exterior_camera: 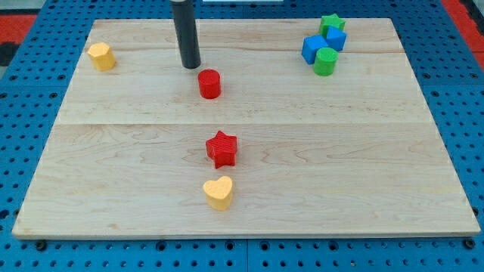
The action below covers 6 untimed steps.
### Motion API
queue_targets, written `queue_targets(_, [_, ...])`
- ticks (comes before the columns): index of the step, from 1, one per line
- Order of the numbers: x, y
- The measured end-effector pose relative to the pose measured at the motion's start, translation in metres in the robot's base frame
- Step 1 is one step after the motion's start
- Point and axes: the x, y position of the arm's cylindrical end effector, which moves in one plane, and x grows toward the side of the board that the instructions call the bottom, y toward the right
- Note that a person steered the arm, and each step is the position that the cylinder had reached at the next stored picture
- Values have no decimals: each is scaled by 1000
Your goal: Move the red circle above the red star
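The red circle (209, 83) is a short red cylinder on the wooden board, above the board's middle. The red star (222, 148) lies lower down, slightly to the right of the circle. My tip (190, 66) is the end of the dark rod coming from the view's top. It stands just up and left of the red circle, close to it, with a small gap showing.
A yellow heart (218, 193) lies just below the red star. A yellow block (100, 56) sits at the top left. At the top right, a green star (330, 23), two blue blocks (312, 47) and a green cylinder (325, 61) are clustered.
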Motion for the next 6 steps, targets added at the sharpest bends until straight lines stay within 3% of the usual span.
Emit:
queue_targets(2, [70,35])
queue_targets(3, [53,28])
queue_targets(4, [34,89])
queue_targets(5, [55,205])
queue_targets(6, [45,289])
